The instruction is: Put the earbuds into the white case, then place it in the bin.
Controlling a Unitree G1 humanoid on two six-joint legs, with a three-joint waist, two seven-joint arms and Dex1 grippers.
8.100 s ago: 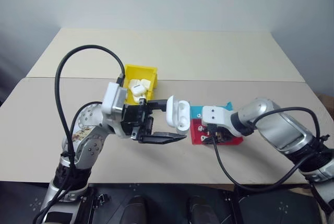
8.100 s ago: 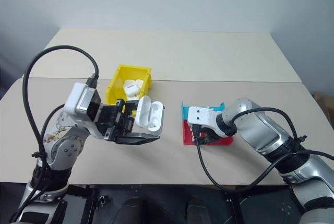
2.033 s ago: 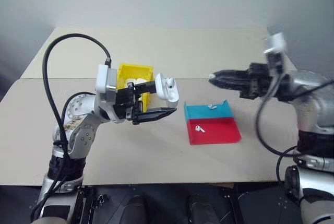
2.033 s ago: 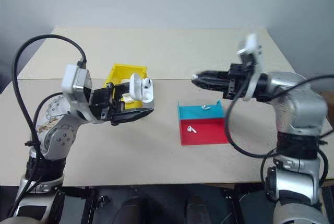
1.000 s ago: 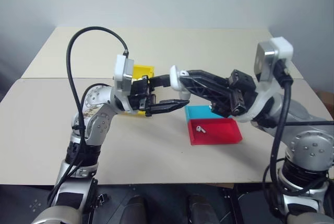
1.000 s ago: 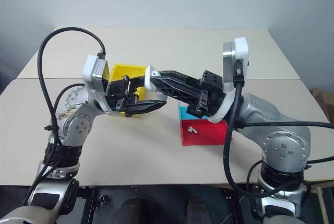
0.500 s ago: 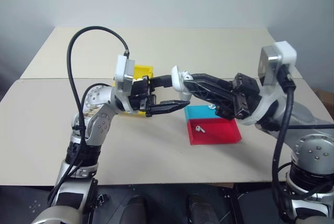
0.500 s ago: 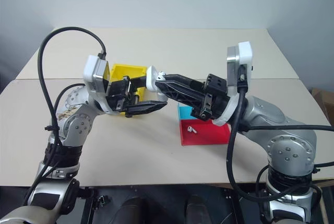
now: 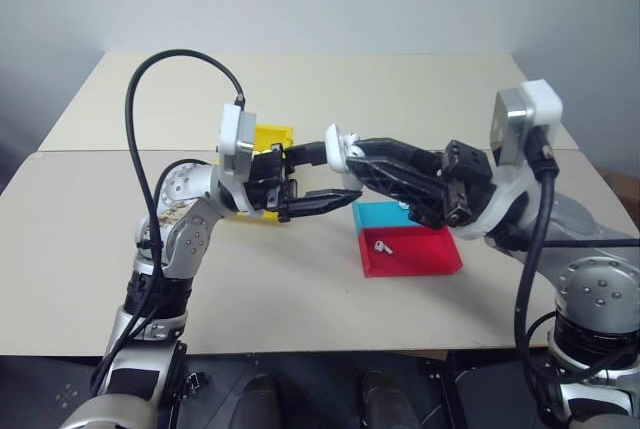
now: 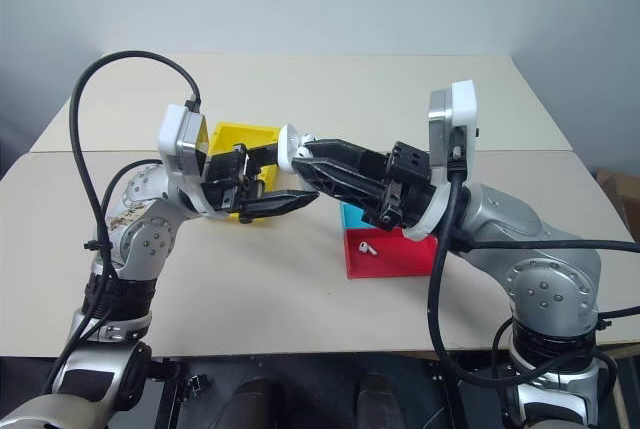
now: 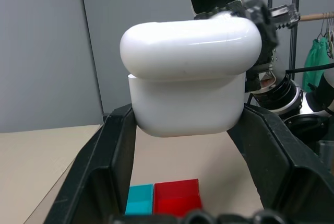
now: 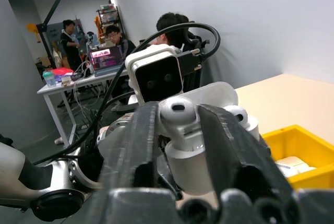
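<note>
Two beige tables (image 9: pixel 90 249) pushed together stand before a plain grey wall, and both robot arms meet above them. Compared with half a second ago, the right gripper's (image 9: pixel 347 149) fingers have parted slightly around the earbud at the case, while the left gripper (image 9: pixel 325 175) has stayed in place with the same grip; two seconds ago the right arm was still well off to the right. The left gripper clamps one white case (image 11: pixel 190 75) between its two black fingers, held in the air between the yellow bin (image 9: pixel 271 136) and the trays. The case stands upright with its hinged lid uppermost and flipped back, its mouth facing the right gripper. In the right wrist view, one earbud (image 12: pixel 176 110) sits stem-down in the case (image 12: pixel 201 145) between the right gripper's fingers (image 12: pixel 136 140), which stand a little apart on either side of it; whether they touch it cannot be told. A second rounded white shape (image 12: pixel 237 114) beside it may be another earbud. One more earbud (image 9: pixel 381 245) lies on the red tray (image 9: pixel 440 254), its stem pointing roughly towards the near-right. One blue tray (image 9: pixel 376 214) adjoins the red one on its far side. One bin sits on the table behind the left gripper, with at least one further white case (image 12: pixel 292 165) inside it. Several people sit at a desk in the background of the right wrist view.
</note>
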